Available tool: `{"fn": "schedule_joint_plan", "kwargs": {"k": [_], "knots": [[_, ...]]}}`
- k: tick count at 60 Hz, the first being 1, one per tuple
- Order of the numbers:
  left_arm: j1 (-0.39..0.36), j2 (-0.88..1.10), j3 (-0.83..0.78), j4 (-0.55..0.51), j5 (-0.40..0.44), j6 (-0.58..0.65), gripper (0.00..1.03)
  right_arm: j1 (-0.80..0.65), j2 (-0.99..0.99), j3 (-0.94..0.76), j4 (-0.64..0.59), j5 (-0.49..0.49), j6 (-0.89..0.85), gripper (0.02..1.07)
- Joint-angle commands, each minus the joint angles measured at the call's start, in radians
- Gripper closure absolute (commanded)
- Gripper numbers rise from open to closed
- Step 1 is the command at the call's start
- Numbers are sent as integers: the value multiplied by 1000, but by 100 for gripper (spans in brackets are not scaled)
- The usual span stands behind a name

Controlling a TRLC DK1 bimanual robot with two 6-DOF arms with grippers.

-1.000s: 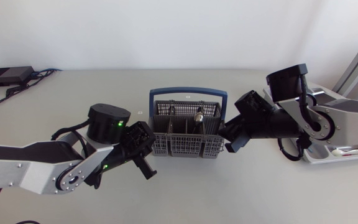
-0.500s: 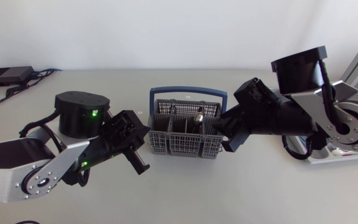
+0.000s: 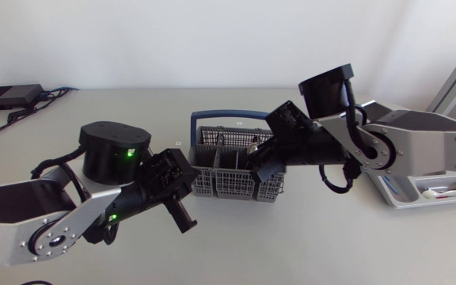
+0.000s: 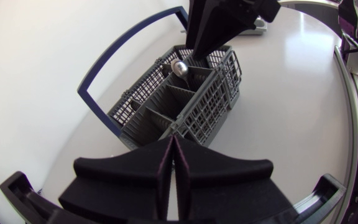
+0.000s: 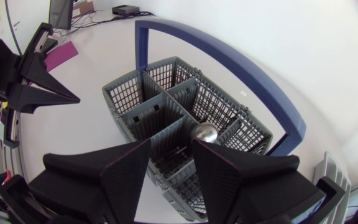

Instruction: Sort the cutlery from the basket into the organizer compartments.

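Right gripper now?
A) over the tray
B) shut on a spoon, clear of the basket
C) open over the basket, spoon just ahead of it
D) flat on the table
C: the right gripper hangs open above the basket, with the spoon just ahead of its fingers, not gripped.

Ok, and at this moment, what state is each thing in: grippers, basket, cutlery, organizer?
Basket: upright on the table.
Spoon: standing bowl-up in a basket compartment, not gripped.
Left gripper: shut, empty, beside the basket.
Right gripper: open, over the basket, holding nothing.
Organizer: flat on the table, a white piece lying in it.
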Motion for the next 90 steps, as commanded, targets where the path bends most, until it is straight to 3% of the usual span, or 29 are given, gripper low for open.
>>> {"fn": "schedule_joint_plan", "kwargs": {"k": [1, 37, 68, 90], "knots": [[-11, 4, 30, -3, -7, -7, 100, 8, 47, 29, 20, 22, 51, 56], [-43, 30, 36, 8, -9, -30, 100, 2, 144, 58, 92, 163, 96, 56], [-52, 33, 33, 10, -9, -41, 100, -37, 208, 61, 132, 177, 122, 56], [-61, 33, 33, 8, -12, -44, 100, -73, 230, 59, 152, -15, 142, 56]]}}
